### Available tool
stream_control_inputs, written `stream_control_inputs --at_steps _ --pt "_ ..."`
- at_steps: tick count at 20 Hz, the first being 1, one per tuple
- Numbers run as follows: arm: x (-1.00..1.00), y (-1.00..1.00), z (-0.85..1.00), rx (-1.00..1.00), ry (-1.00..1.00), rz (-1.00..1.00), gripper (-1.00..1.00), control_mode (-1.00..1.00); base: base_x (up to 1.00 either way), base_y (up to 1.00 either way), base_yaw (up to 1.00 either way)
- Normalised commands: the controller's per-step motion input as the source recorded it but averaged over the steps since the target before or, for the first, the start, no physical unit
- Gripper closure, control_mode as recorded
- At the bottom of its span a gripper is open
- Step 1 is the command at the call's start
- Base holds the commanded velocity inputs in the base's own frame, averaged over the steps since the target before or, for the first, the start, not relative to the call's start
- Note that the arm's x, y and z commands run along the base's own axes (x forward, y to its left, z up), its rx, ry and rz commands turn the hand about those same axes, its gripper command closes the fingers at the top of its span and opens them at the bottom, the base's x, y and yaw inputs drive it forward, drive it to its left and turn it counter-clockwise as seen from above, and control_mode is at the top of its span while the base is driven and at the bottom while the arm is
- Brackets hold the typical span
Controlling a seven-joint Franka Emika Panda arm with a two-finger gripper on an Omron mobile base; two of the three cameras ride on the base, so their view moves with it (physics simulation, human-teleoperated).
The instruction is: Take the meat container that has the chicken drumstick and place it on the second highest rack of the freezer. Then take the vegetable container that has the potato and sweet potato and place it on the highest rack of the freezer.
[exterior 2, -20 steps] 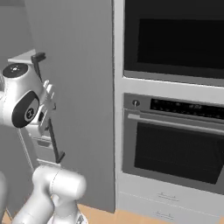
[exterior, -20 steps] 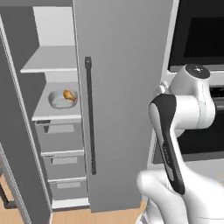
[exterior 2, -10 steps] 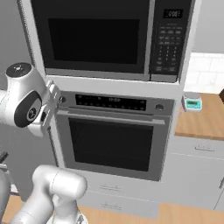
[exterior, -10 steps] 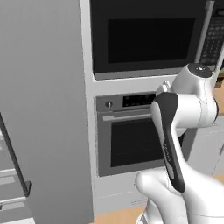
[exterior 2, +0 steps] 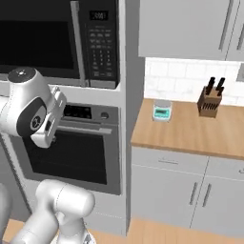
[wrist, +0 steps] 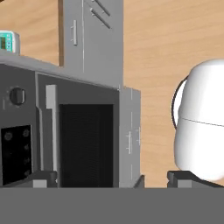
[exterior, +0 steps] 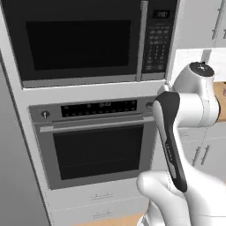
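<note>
My gripper [wrist: 114, 178] is open, its two dark fingertips [wrist: 41, 177] far apart with nothing between them. It points down past the front of the black-glass oven [wrist: 85, 144] toward the wooden floor [wrist: 166, 43]. In the right base view the hand [exterior 2: 50, 121] hangs in front of the oven's control panel. The chicken drumstick, the potato and sweet potato and their containers are out of view. A grey panel [exterior: 6, 154] at the left edge of the left base view may be the freezer's side. The freezer's shelves are out of view.
A microwave [exterior: 79, 39] sits above the wall oven [exterior: 97, 150]. To the right runs a wooden counter [exterior 2: 190, 131] carrying a knife block [exterior 2: 211, 97] and a small teal-faced scale [exterior 2: 162, 110], with grey cabinet doors [exterior 2: 190, 190] below.
The whole picture has slid: the base has moved right, from the open freezer with the drumstick tray on a shelf, past the oven, toward the counter. The arm keeps its pose.
</note>
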Motion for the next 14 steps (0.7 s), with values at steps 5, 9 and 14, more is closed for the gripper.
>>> stream_control_inputs --at_steps 5,9,14 --pt "0.00 0.00 0.00 0.00 0.00 0.00 -1.00 1.00 0.05 -1.00 0.00" --pt "0.00 0.00 0.00 0.00 0.00 0.00 -1.00 1.00 0.26 -1.00 0.00" --pt "0.00 0.00 0.00 0.00 0.00 0.00 -1.00 1.00 0.38 -0.99 0.00"
